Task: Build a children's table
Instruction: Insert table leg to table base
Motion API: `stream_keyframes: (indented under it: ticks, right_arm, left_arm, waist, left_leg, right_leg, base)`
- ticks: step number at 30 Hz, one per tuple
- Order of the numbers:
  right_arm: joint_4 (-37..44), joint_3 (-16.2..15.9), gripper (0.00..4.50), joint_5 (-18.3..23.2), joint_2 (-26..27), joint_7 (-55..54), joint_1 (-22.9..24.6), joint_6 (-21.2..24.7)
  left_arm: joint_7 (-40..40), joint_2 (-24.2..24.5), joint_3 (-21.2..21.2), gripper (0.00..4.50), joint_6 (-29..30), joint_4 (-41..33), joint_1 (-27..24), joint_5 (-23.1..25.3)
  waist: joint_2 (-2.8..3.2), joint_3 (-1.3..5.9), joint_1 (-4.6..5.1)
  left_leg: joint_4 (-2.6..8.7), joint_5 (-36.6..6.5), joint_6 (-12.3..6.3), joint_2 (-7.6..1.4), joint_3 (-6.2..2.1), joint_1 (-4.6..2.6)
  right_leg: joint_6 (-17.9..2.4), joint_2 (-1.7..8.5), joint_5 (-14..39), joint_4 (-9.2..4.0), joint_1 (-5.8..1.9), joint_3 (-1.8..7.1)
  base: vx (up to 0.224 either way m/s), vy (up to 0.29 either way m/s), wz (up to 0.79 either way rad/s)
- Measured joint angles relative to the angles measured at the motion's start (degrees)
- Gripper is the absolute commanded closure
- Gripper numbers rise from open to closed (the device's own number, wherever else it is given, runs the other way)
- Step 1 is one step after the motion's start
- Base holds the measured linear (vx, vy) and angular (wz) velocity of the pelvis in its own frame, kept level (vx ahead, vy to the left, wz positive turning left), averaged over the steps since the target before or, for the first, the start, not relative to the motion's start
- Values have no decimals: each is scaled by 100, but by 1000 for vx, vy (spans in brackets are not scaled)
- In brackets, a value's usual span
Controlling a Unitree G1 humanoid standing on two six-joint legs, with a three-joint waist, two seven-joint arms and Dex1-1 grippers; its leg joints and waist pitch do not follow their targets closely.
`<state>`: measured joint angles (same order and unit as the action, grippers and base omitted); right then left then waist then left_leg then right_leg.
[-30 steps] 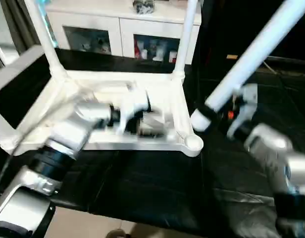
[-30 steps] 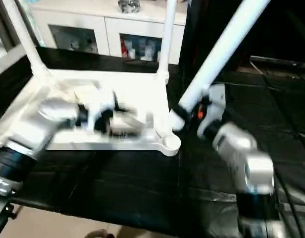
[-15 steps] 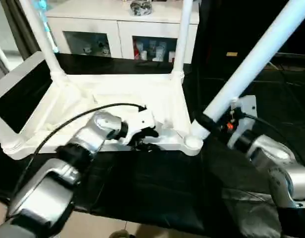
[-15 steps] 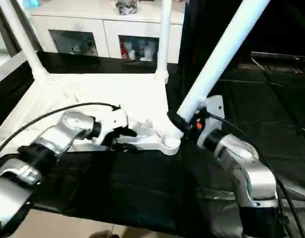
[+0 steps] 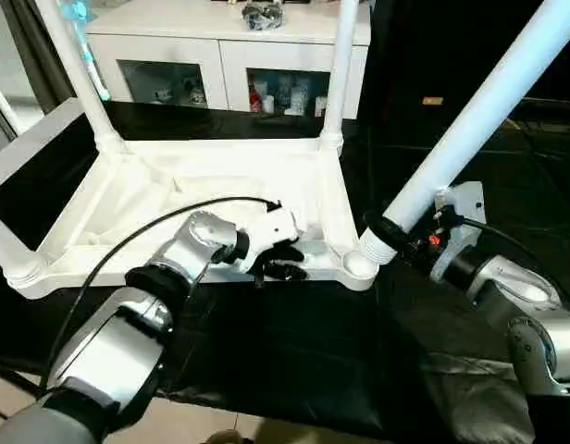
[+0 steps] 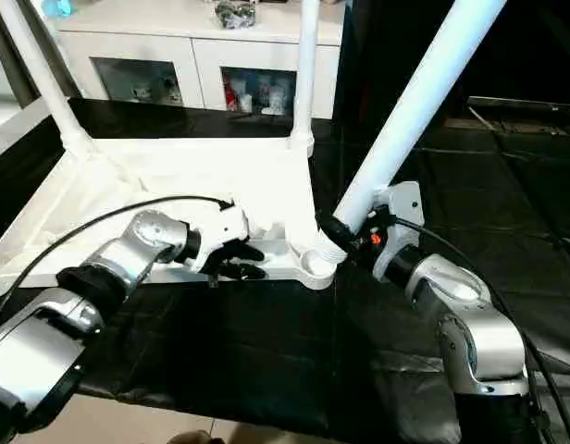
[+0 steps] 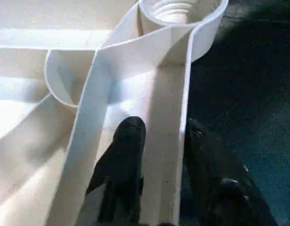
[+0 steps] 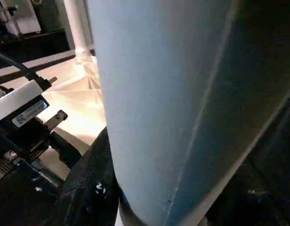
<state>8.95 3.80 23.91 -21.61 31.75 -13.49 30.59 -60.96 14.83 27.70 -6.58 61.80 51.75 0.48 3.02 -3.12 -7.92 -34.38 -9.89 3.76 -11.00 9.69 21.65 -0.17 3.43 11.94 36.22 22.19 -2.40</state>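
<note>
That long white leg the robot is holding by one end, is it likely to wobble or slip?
Probably stiff: the leg runs dead straight though the right gripper holds only its lower end. It looks like a smooth plastic tube, so likely light but slippery. Gripped so low and leaning, it may lever in the grip.

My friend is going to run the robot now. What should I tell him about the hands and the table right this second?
Left gripper: its fingers straddle the near rim of the upside-down tabletop, one finger inside the rim channel, one outside.
Right gripper: shut on the fourth leg, which leans steeply, its threaded end right at the near right corner socket.
Done: at least three legs stand in their sockets, two at the far corners and one at the near left.
Left: get the fourth leg upright and seated in that socket, then turn the table over.
</note>
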Motion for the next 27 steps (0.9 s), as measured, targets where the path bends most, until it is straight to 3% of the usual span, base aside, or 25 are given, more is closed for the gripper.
stream_keyframes:
  ticks: [7,8,14,19,27]
  right_arm:
    - [39,-52,259,7,-30,13,23,28]
    - [56,-57,259,9,-44,23,24,29]
    - [116,-198,259,18,-172,256,23,56]
    - [115,-357,259,23,-316,523,23,107]
    - [-17,-443,259,18,-283,612,-3,129]
  left_arm:
    - [51,-74,-56,363,-227,369,92,178]
    - [33,-77,-75,393,-241,407,104,187]
    - [-580,-48,-219,437,-99,480,152,154]
    - [-971,-19,-257,448,-14,465,160,145]
    - [-602,-37,-309,450,-342,471,73,307]
  waist:
    - [1,0,2]
    - [1,0,3]
    - [1,0,15]
    - [0,0,59]
    - [-2,-1,102]
  left_leg:
    - [0,0,0,0,0,-2]
    - [0,0,0,0,0,-3]
    - [2,-2,-4,0,2,-2]
    - [2,-12,-20,0,5,6]
    - [0,-11,-19,3,6,-5]
  right_leg:
    - [-2,0,-3,0,-1,1]
    - [-2,0,-3,0,-1,1]
    - [-1,0,-3,-8,-1,2]
    - [-4,0,0,-19,1,2]
    - [-5,6,-3,-18,-9,2]
  base:
    - [0,0,0]
    - [0,0,0]
    - [0,0,0]
    - [0,0,0]
    - [0,0,0]
